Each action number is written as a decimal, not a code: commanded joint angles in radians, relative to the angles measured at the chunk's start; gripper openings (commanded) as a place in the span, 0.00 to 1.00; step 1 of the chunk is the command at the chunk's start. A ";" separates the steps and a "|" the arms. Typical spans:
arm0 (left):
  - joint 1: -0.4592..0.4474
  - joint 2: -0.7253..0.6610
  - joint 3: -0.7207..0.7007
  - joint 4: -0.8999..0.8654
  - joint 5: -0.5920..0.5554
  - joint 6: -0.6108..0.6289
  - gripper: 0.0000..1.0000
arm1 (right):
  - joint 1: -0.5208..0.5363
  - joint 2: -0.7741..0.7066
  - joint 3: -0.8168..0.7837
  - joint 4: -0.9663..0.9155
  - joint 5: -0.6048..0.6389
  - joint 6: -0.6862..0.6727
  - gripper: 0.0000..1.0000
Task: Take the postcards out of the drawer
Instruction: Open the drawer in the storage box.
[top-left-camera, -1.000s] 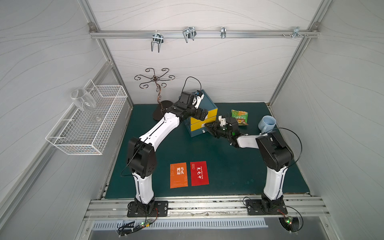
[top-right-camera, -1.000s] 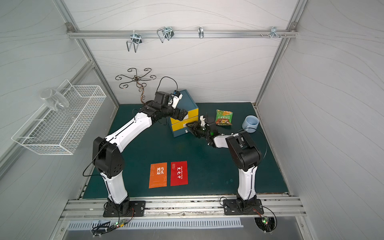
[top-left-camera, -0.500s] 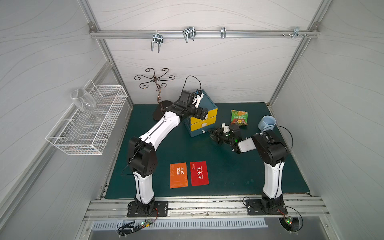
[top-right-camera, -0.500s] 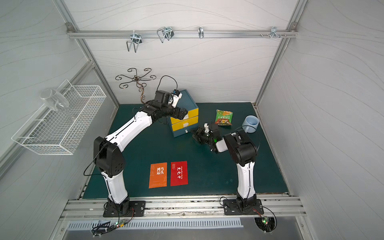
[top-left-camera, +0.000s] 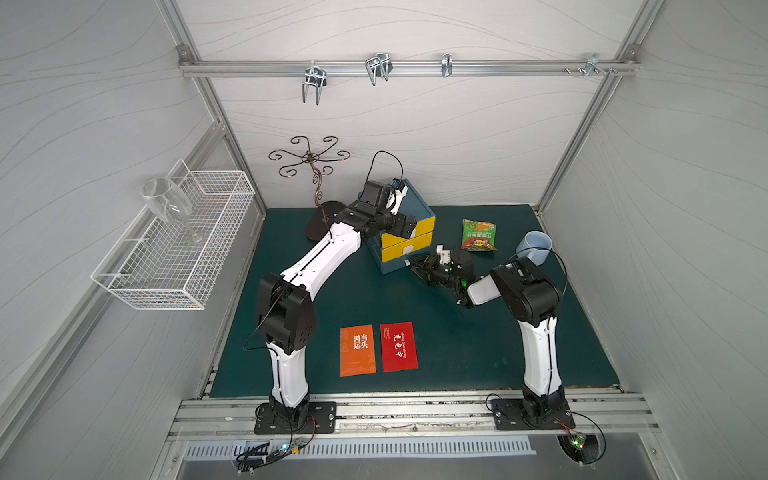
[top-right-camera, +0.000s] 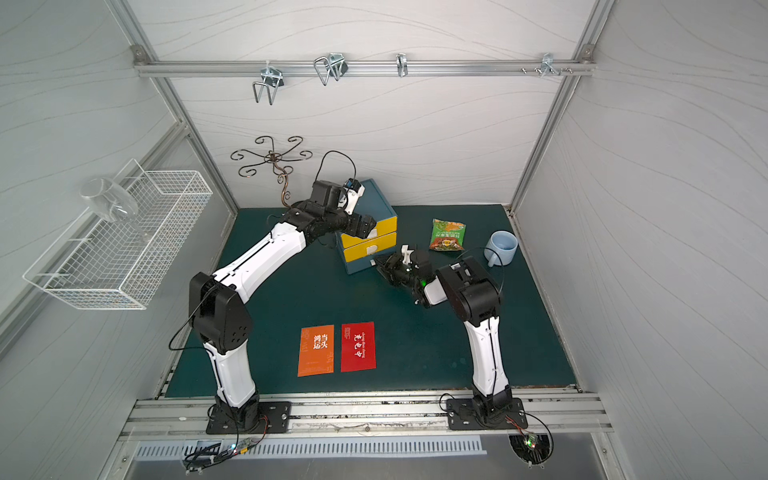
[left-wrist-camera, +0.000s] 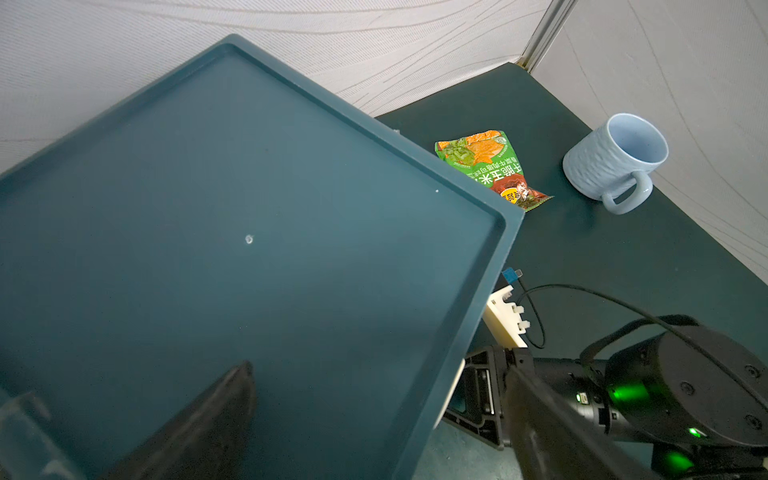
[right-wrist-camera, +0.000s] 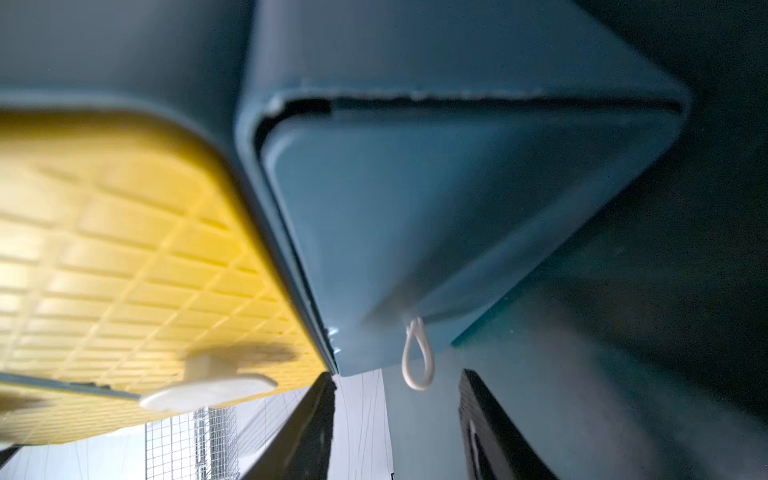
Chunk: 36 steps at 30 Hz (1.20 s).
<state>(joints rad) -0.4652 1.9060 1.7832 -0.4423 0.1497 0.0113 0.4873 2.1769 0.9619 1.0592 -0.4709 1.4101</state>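
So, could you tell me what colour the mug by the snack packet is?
Pale blue; the mug shows best in the left wrist view.

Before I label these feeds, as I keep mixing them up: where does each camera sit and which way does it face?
Top views: high in front, looking down and back at the mat, cabinet, orange postcard, red postcard; left arm and right arm show whole.
Left wrist: above the cabinet top, facing across it to the packet and mug; own fingers and the right arm show.
Right wrist: low before the cabinet front, facing the blue drawer and its loop; the open right gripper shows.
Shared: both wrist views show the cabinet.
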 joint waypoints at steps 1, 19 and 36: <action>0.004 -0.003 -0.024 0.000 -0.006 -0.010 0.98 | 0.013 0.037 0.026 0.022 0.014 0.014 0.48; 0.006 -0.032 -0.090 0.029 -0.006 -0.017 0.98 | 0.016 0.006 -0.063 0.049 0.009 0.012 0.00; 0.011 -0.038 -0.099 0.023 -0.015 -0.022 0.98 | 0.004 -0.233 -0.445 0.106 -0.120 0.034 0.00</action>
<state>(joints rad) -0.4629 1.8744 1.7096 -0.3637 0.1452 0.0063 0.4950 1.9778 0.5606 1.1481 -0.5472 1.4281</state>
